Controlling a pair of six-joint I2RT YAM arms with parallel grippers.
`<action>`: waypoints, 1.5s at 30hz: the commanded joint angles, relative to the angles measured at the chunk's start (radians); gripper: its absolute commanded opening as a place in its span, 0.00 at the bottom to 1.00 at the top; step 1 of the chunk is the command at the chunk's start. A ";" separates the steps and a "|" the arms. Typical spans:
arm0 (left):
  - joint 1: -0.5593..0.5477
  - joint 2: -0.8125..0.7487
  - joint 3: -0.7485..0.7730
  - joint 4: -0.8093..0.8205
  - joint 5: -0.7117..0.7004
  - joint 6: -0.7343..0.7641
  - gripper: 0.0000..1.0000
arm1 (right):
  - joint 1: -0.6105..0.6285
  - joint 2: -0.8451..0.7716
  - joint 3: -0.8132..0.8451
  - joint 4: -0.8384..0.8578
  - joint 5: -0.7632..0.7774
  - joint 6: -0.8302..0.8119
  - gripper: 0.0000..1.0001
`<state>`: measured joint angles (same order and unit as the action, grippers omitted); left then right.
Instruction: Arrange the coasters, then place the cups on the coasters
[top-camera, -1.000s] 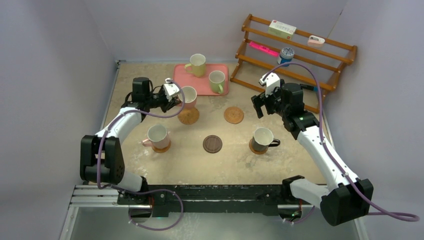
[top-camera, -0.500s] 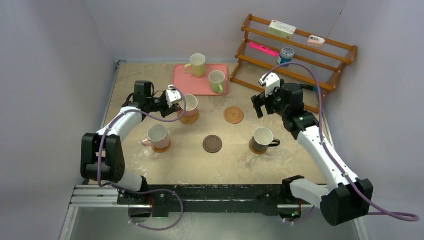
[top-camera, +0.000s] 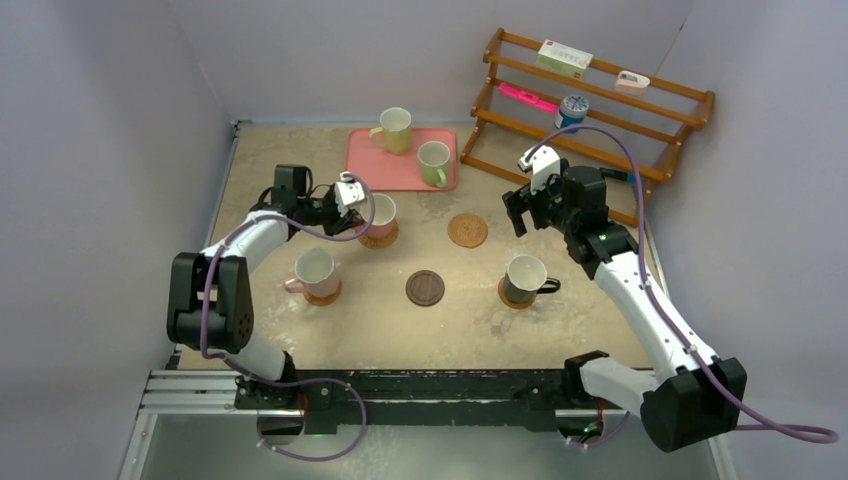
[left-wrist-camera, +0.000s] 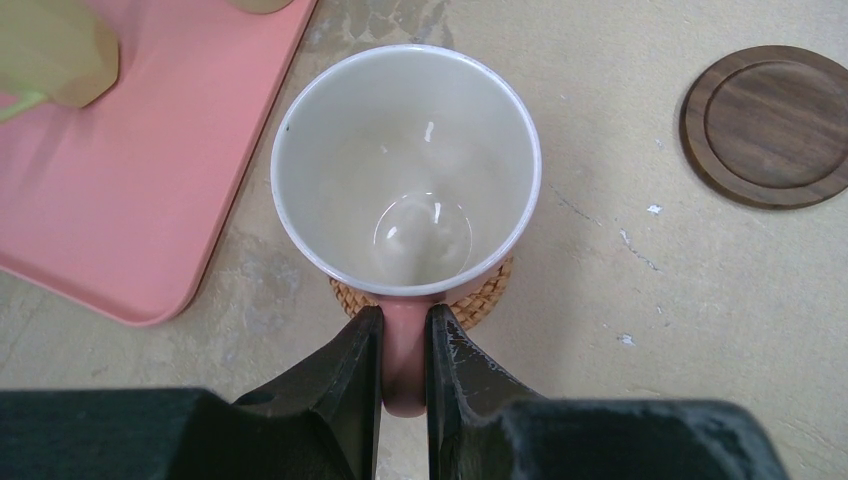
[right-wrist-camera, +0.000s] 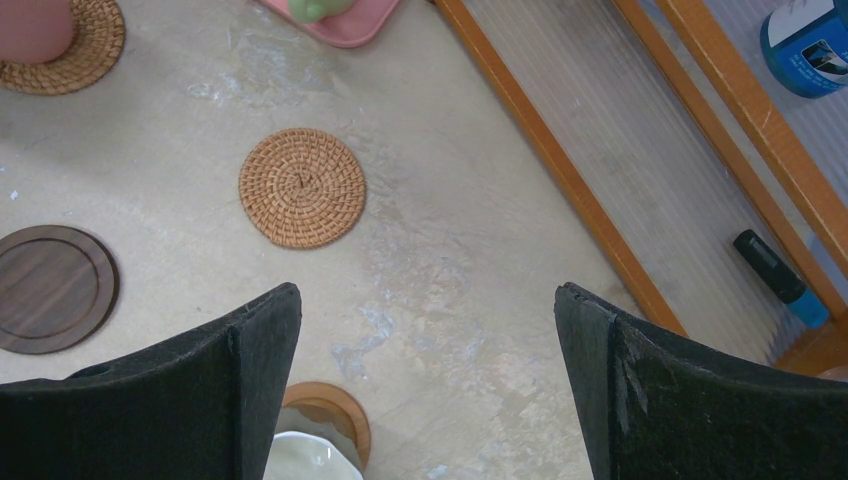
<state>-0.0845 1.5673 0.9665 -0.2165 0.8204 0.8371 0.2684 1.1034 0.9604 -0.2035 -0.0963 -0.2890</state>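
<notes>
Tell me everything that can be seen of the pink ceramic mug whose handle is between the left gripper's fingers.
The pink ceramic mug is glossy, pink outside and white inside, and empty. It stands upright, seemingly on a round tan woven coaster, beside the pink rectangular tray. The left gripper is shut on its pink handle, one black finger at each side.

coaster (left-wrist-camera: 487, 297): mostly under pink cup (left-wrist-camera: 405, 170) | blurred cup (left-wrist-camera: 55, 50): edge-cropped
</notes>
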 joint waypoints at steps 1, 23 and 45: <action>0.003 0.000 0.022 0.102 0.053 -0.006 0.00 | 0.004 -0.023 -0.001 0.027 0.000 -0.005 0.98; 0.003 -0.008 0.006 0.079 0.020 0.020 0.35 | 0.004 -0.016 0.003 0.024 -0.006 -0.006 0.98; 0.026 -0.172 0.046 -0.048 -0.049 -0.007 0.92 | 0.015 0.087 0.120 -0.014 -0.060 -0.009 0.98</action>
<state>-0.0715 1.4441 0.9672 -0.2108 0.7757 0.8524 0.2741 1.1435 0.9985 -0.2173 -0.1253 -0.2890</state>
